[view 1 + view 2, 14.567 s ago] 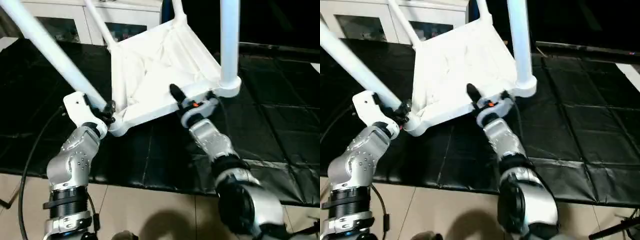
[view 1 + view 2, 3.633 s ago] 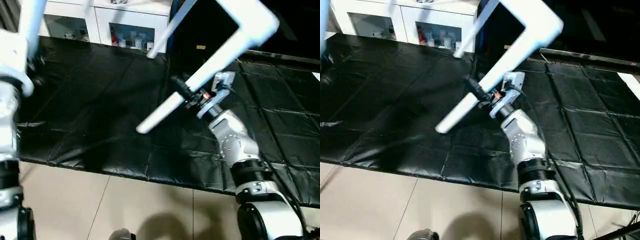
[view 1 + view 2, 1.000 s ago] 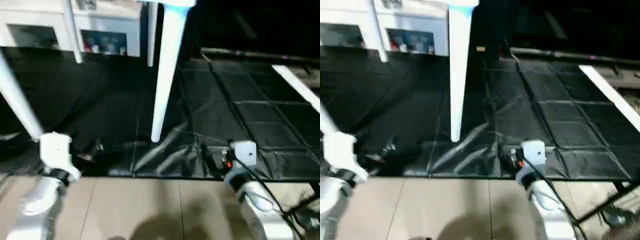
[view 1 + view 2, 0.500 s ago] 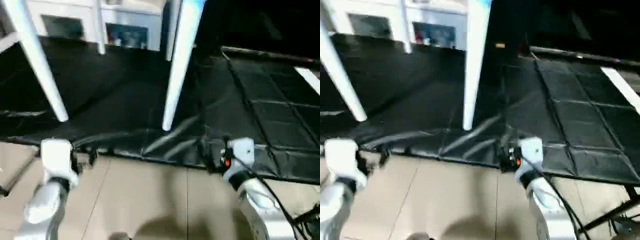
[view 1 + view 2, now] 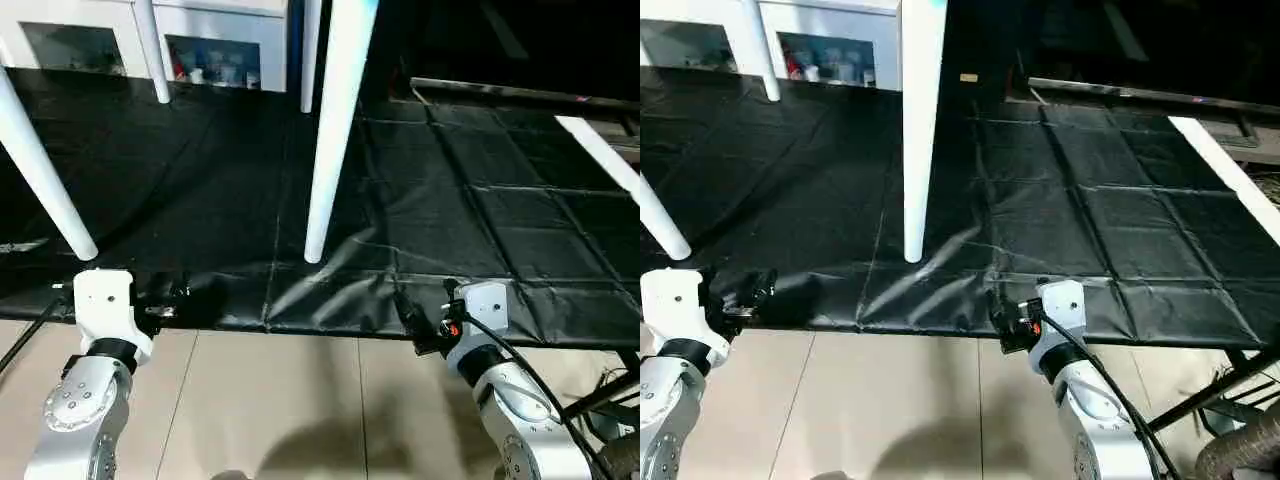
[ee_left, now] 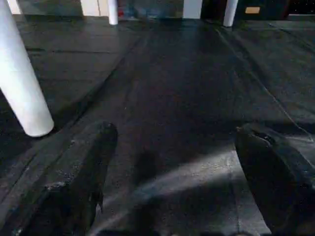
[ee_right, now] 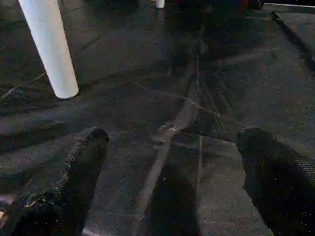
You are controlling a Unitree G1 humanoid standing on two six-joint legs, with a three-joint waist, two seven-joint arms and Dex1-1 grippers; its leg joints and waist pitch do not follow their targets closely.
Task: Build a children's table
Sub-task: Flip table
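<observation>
The children's table stands upright on the black mat [image 5: 450,180], its top out of view above. Its white tapered legs come down to the mat: one in the middle [image 5: 330,150], one at the left [image 5: 45,180], two thinner-looking ones further back [image 5: 150,50]. My left gripper [image 5: 165,300] hovers low at the mat's front edge, open and empty, a short way in front of the left leg [image 6: 22,88]. My right gripper [image 5: 415,320] is also low at the front edge, open and empty, with the middle leg [image 7: 49,49] ahead and to its left.
A white glass-door cabinet [image 5: 210,50] stands behind the mat. A white strip [image 5: 600,150] lies at the mat's right side. Beige floor tiles [image 5: 280,400] run in front of the mat, with cables at the lower right [image 5: 610,400].
A few seconds ago my right gripper held a leg of the tipped table; now the table stands on its legs and both grippers are off it. Over the last second only the camera shifted.
</observation>
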